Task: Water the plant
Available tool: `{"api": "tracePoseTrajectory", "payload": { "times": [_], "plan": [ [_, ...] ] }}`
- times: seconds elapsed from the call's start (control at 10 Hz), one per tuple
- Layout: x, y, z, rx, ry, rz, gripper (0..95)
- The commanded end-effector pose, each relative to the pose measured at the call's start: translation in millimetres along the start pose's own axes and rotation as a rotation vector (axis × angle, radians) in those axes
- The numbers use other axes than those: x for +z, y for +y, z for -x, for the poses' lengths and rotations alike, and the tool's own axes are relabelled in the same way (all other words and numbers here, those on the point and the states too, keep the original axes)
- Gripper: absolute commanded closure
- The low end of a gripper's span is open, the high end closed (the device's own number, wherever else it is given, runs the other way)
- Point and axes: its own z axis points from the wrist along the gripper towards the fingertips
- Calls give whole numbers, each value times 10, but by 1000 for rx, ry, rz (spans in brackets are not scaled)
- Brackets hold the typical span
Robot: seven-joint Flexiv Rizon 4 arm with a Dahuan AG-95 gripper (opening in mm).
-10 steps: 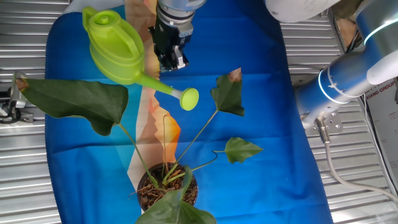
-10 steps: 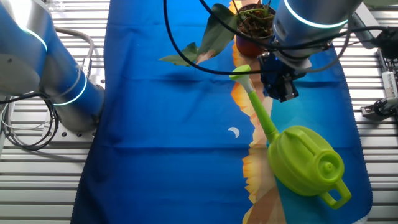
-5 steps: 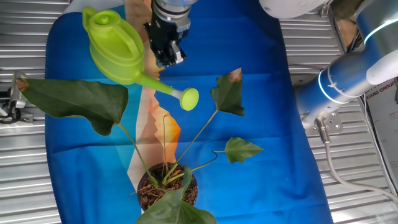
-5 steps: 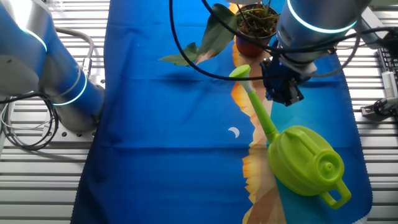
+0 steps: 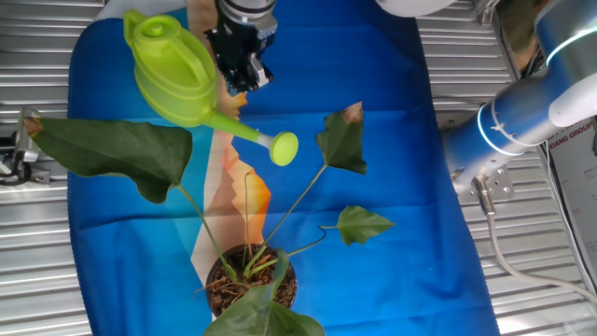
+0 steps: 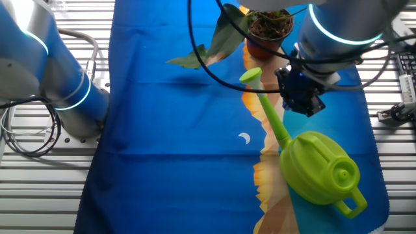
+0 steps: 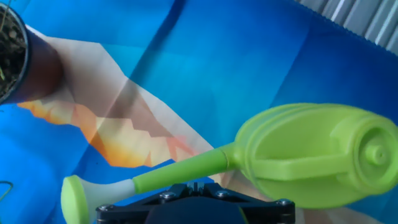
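The plant stands in a small round pot [image 5: 250, 282] of brown soil at the near edge of the blue cloth, with large dark green leaves [image 5: 112, 149] on long thin stems. It also shows in the other fixed view [image 6: 266, 25] and at the left edge of the hand view [image 7: 13, 57]. The lime-green watering can [image 5: 175, 73] stands on the cloth, its spout [image 5: 280, 147] pointing toward the plant. My gripper [image 5: 242, 77] hovers just beside the can's body, above the base of the spout [image 7: 186, 167]. Its fingers are together and hold nothing.
A blue cloth [image 5: 392, 271] with an orange and cream pattern covers the slatted metal table [image 5: 37, 261]. The arm's blue and white base [image 5: 508, 121] stands at the right. Cables [image 6: 26, 140] lie beside it. The can's handle [image 6: 351, 201] faces away from the plant.
My gripper has moved away from the plant along the spout, toward the watering can's body. The can and the plant have not moved.
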Motion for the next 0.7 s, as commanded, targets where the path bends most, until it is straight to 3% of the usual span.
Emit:
{"api": "tracePoseTrajectory", "payload": {
  "times": [0.1,0.7],
  "plan": [
    [16,-34,6,-94,5,-28,950],
    [13,-101,21,-279,17,-34,950]
  ]
}}
